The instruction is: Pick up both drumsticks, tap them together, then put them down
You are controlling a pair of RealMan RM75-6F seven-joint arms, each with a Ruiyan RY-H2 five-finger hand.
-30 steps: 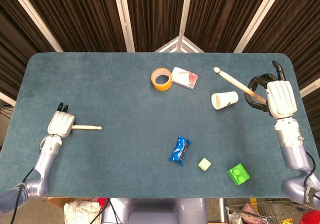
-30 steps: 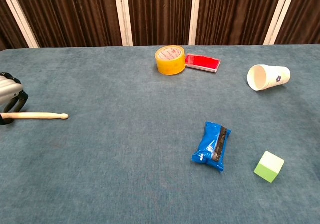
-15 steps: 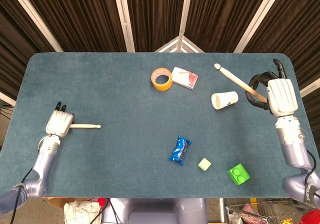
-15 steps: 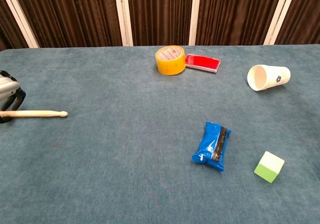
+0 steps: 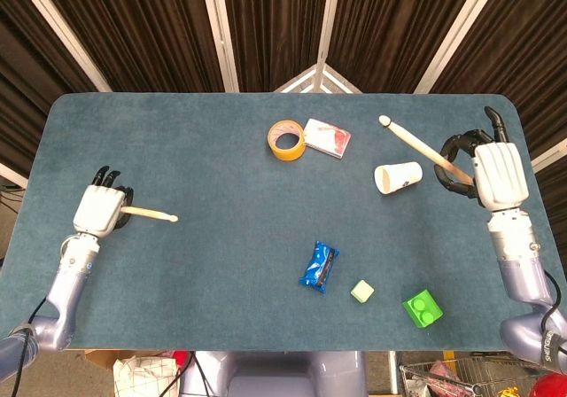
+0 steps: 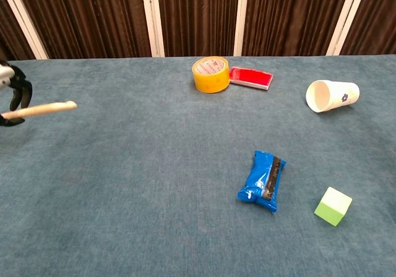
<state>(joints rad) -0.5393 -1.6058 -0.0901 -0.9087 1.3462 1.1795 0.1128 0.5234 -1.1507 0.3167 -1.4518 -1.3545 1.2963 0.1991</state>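
My left hand (image 5: 101,209) is at the table's left side and grips a light wooden drumstick (image 5: 151,214) whose tip points right. In the chest view this drumstick (image 6: 40,109) is raised off the cloth, with only the dark fingers (image 6: 18,93) of the left hand showing at the frame's left edge. My right hand (image 5: 493,175) is at the far right and holds the second drumstick (image 5: 415,142), which slants up to the left above the paper cup. The right hand is outside the chest view.
A white paper cup (image 5: 398,177) lies on its side under the right drumstick. A yellow tape roll (image 5: 287,140) and a red packet (image 5: 327,138) lie at the back middle. A blue wrapper (image 5: 319,266), a pale green cube (image 5: 361,291) and a green brick (image 5: 423,307) are near the front.
My left hand has lifted its drumstick off the table; the stick sits clearly higher in the chest view. The right hand and its drumstick have barely shifted.
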